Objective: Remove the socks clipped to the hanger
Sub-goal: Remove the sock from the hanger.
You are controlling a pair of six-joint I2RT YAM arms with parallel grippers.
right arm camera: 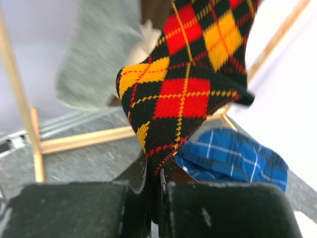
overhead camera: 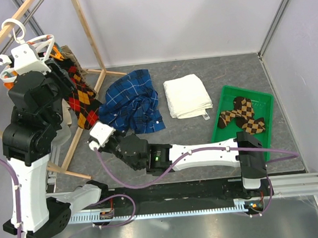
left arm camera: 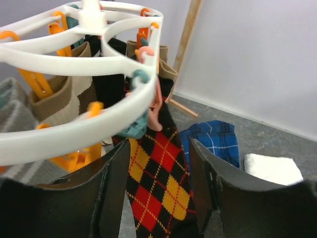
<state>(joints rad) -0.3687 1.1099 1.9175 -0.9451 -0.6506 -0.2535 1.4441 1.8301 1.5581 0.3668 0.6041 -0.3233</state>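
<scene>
The white round hanger point(overhead camera: 31, 41) hangs from the wooden rack at the far left, and its ring point(left arm camera: 99, 64) fills the upper left of the left wrist view. A black sock with red and yellow diamonds point(overhead camera: 83, 100) dangles from a pink and teal clip point(left arm camera: 148, 106). My left gripper point(left arm camera: 158, 183) is open just below the ring, its fingers either side of that sock point(left arm camera: 158, 173) without touching it. My right gripper point(right arm camera: 156, 178) is shut on the sock's lower tip point(right arm camera: 193, 84). Beige point(left arm camera: 54, 99), black point(left arm camera: 109, 84) and grey point(left arm camera: 10, 109) socks stay clipped on.
A green tray point(overhead camera: 262, 102) at the right holds two brown checkered socks point(overhead camera: 241, 115). A blue plaid shirt point(overhead camera: 133, 102) and a folded white towel point(overhead camera: 187, 94) lie mid-table. Wooden rack poles point(overhead camera: 89, 36) frame the hanger, with one point(right arm camera: 20, 109) beside my right gripper.
</scene>
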